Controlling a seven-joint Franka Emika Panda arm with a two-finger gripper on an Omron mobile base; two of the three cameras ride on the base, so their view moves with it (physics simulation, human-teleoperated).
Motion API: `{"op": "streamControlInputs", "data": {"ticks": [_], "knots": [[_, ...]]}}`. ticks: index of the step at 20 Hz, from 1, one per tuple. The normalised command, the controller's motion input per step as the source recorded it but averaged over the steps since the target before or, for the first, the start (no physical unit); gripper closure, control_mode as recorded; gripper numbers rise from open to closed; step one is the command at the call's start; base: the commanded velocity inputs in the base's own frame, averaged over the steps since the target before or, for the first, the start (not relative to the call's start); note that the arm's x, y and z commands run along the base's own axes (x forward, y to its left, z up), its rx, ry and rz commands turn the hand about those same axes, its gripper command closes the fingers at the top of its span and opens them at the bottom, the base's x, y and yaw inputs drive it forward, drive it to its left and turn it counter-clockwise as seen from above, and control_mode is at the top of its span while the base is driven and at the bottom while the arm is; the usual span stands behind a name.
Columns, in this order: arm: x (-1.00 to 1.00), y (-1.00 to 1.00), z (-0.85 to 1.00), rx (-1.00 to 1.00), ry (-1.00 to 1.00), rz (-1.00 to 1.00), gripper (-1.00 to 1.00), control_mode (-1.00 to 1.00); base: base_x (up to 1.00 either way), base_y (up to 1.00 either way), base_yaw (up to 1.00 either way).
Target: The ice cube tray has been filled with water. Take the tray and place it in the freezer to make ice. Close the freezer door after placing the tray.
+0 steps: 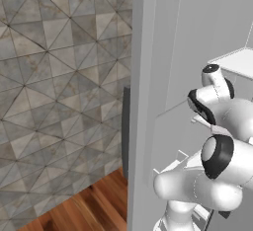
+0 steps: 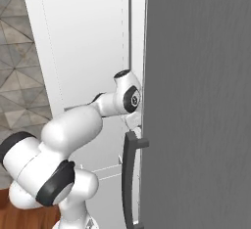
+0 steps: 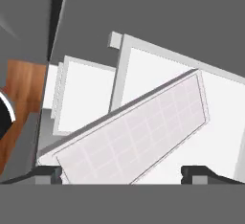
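Note:
In the hand view the ice cube tray point(image 3: 139, 132), a pale lavender slab with a faint grid, lies slanted on a white shelf point(image 3: 220, 108) inside the freezer point(image 1: 242, 62). My gripper point(image 3: 122, 173) stands open just behind the tray's near end, its fingertips point(image 3: 48, 174) wide apart on either side and not pressing on it. The freezer door point(image 1: 144, 101) is swung open; I see its grey edge with the dark handle point(image 1: 126, 131), and its white inner face point(image 2: 83, 42) from the right. The arm reaches into the gap point(image 2: 130, 98) beside that door.
The plain grey right door point(image 2: 196, 101) with its dark bar handle point(image 2: 128, 174) stands shut close to my wrist. White door bins point(image 1: 173, 163) jut out near my elbow. A tiled wall point(image 1: 59, 77) and wooden floor point(image 1: 89, 210) lie to the left.

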Motion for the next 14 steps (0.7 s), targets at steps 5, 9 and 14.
{"op": "streamControlInputs", "data": {"ticks": [5,9,14], "knots": [[-0.29,0.77,-0.8,0.03,0.03,0.0,-1.0,-1.0,0.0,0.0,0.0],[-0.85,0.47,-0.14,0.0,-0.03,0.0,-1.0,-1.0,0.0,0.0,0.0],[-1.0,0.21,0.19,0.0,-0.16,0.0,-1.0,-1.0,0.0,0.0,0.0]]}}
